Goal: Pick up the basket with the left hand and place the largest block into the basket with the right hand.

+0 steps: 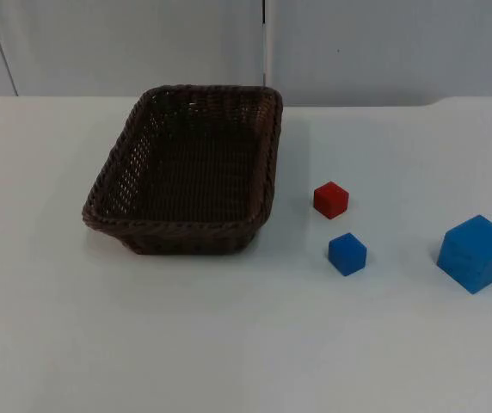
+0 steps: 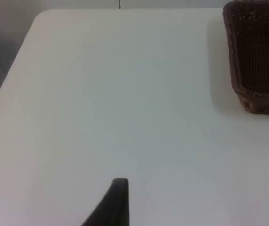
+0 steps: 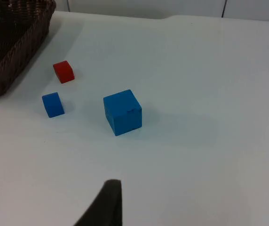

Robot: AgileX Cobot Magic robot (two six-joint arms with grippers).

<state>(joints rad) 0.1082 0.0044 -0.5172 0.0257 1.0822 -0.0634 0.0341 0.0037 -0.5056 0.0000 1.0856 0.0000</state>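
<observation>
The dark brown wicker basket [image 1: 186,168] rests on the white tabletop [image 1: 229,344], ahead of the left tool [image 2: 118,202]. The large blue block [image 3: 122,112] sits just ahead of the right tool [image 3: 107,202].

the basket [image 1: 186,168] is dark brown wicker, tightly woven, rough and matt, with a braided rim. the large blue block [image 1: 476,253], the small blue block [image 1: 347,254] and the red block [image 1: 331,200] have smooth, flat-coloured matt faces; their material cannot be told. the table [image 1: 229,344] is white, smooth, with a faint sheen.
</observation>
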